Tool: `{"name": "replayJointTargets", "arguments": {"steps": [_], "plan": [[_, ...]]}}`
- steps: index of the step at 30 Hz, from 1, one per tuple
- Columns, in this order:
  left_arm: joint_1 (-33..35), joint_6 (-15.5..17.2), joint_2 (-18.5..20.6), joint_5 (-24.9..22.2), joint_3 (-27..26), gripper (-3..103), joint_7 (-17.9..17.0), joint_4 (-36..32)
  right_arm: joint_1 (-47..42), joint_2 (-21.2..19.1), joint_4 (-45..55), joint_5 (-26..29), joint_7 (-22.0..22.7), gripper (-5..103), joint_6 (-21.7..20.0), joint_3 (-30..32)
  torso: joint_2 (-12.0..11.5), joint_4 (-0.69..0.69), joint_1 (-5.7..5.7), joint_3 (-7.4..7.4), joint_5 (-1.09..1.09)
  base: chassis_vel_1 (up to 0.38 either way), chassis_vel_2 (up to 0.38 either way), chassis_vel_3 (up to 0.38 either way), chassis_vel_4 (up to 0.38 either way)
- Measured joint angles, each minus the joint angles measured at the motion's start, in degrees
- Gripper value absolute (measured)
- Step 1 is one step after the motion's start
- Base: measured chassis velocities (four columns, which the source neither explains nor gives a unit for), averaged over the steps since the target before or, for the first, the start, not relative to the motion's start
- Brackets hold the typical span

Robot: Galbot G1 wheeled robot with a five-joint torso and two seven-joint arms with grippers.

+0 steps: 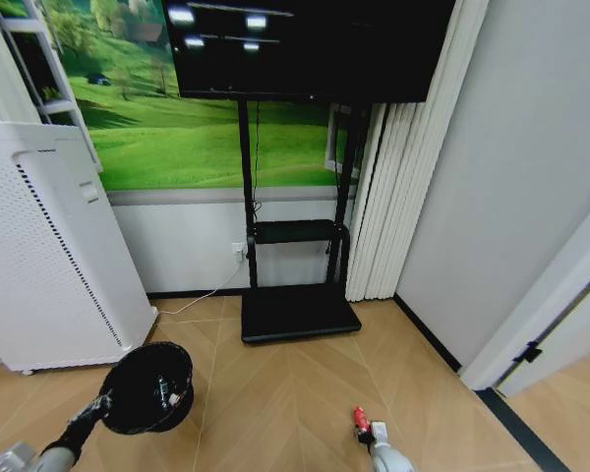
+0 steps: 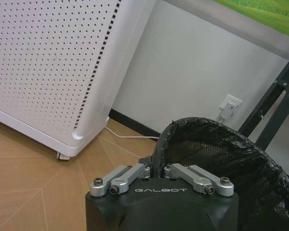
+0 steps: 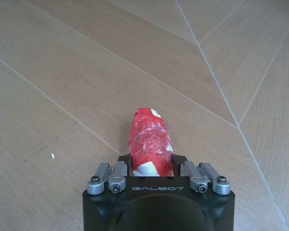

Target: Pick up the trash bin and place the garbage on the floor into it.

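The trash bin (image 1: 147, 386), round, black and mesh-walled with a black liner, hangs above the floor at the lower left of the head view. My left gripper (image 1: 102, 404) is shut on its near rim; in the left wrist view the gripper (image 2: 155, 167) pinches the rim of the bin (image 2: 216, 159). My right gripper (image 1: 377, 436) is at the bottom edge, to the right of the bin, shut on the garbage (image 1: 360, 421), a red-and-white wrapper wad. In the right wrist view the wad (image 3: 150, 139) sticks out from the gripper (image 3: 151, 162) above bare floor.
A tall white perforated appliance (image 1: 49, 256) stands at the left, close behind the bin. A black TV stand with a flat base (image 1: 297, 313) is straight ahead by the wall, with pale curtains (image 1: 398, 177) to its right. A door frame (image 1: 541, 324) lies at the right.
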Motion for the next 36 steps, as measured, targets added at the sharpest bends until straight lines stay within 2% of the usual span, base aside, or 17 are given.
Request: {"name": "replayJointTargets", "arguments": {"steps": [3,5,13,15,16,17,18,19,20,21,22,23,24,25,28,30,36], "plan": [[0.0,0.0,0.2,0.0,0.2,7,0.0,0.0,-0.7,0.0,1.9,0.1,0.4,43,0.0,1.0,0.0,0.01,0.0,0.0,0.01,0.0,0.0,0.0,0.0],[-0.3,0.0,0.8,0.1,1.1,7,0.0,-0.1,-3.6,-0.8,8.9,-0.1,0.7,42,0.3,3.6,0.0,0.02,0.0,0.0,0.01,0.0,0.0,0.0,0.0],[-1.3,0.0,1.4,0.3,2.6,7,-0.2,0.0,-7.9,-2.8,16.7,-0.1,0.6,42,0.7,5.8,0.0,-0.02,0.0,0.0,0.0,0.0,0.0,0.0,0.0],[-2.2,0.0,2.5,1.2,5.4,7,-0.6,-0.2,-12.2,-5.0,25.1,1.4,-0.6,42,2.2,9.0,0.0,0.0,0.0,0.0,0.0,0.0,0.0,0.0,0.0],[-2.2,0.0,2.5,1.2,5.4,7,-0.6,-0.2,-12.2,-5.0,25.1,1.4,-0.6,42,2.2,9.0,0.0,0.0,0.0,0.0,0.0,0.0,0.0,0.0,0.0],[-3.1,0.0,3.4,1.8,7.4,7,-1.0,-0.1,-15.0,-6.5,30.3,2.9,-3.2,42,4.3,10.9,0.0,0.03,0.0,0.0,0.0,0.0,0.0,0.0,0.0],[-3.1,0.0,3.4,1.8,7.4,7,-1.0,-0.1,-15.0,-6.5,30.3,2.9,-3.2,42,4.3,10.9,0.0,0.03,0.0,0.0,0.0,0.0,0.0,0.0,0.0],[-5.0,0.1,6.0,1.4,12.5,7,-2.4,-0.1,-20.4,-9.9,40.9,5.1,-12.5,42,7.2,14.4,0.0,0.0,-0.01,-0.01,0.0,0.0,0.0,0.0,0.0],[-6.1,0.5,8.6,2.1,17.0,7,-2.4,-0.2,-25.0,-11.9,49.0,5.7,-18.6,42,8.1,16.4,0.0,-0.02,-0.01,0.0,-0.04,0.0,0.0,0.0,0.0],[-6.1,0.5,8.6,2.1,17.0,7,-2.4,-0.2,-25.0,-11.9,49.0,5.7,-18.6,42,8.1,16.4,0.0,-0.02,-0.01,0.0,-0.04,0.0,0.0,0.0,0.0],[-6.6,0.5,9.9,3.2,19.0,7,-2.0,-0.4,-27.2,-12.8,53.2,6.2,-21.9,42,8.3,16.8,0.0,-0.06,-0.01,0.0,-0.01,0.0,0.0,0.0,0.0],[-6.6,0.5,9.9,3.2,19.0,7,-2.0,-0.4,-27.2,-12.8,53.2,6.2,-21.9,42,8.3,16.8,0.0,-0.06,-0.01,0.0,-0.01,0.0,0.0,0.0,0.0],[-6.5,0.5,10.4,4.0,19.6,7,-1.8,-0.8,-28.0,-13.9,56.4,6.8,-24.5,42,8.3,16.3,0.0,-0.07,-0.01,0.0,0.0,0.0,0.0,0.0,0.0],[-6.1,0.5,10.5,4.6,19.8,7,-1.6,-1.5,-28.2,-15.0,59.7,7.2,-27.0,42,8.2,14.9,0.0,0.01,-0.01,0.0,0.0,0.0,0.0,0.0,0.0],[-6.3,0.5,11.1,4.8,20.8,7,-1.6,-1.7,-29.1,-15.6,63.7,7.1,-28.8,42,8.2,13.2,0.0,0.05,-0.01,0.0,0.01,0.0,0.0,0.0,0.0],[-7.5,0.5,12.8,5.1,23.7,7,-1.2,-1.8,-31.1,-15.5,68.4,5.8,-29.9,42,8.2,10.6,0.0,0.02,-0.01,0.0,0.0,0.0,0.0,0.0,0.0],[-9.2,0.1,14.9,6.5,28.6,7,1.0,-0.9,-32.8,-15.9,72.0,2.7,-30.8,41,8.5,4.8,0.0,-0.01,-0.01,0.0,-0.02,0.0,0.0,0.0,0.0]]}}
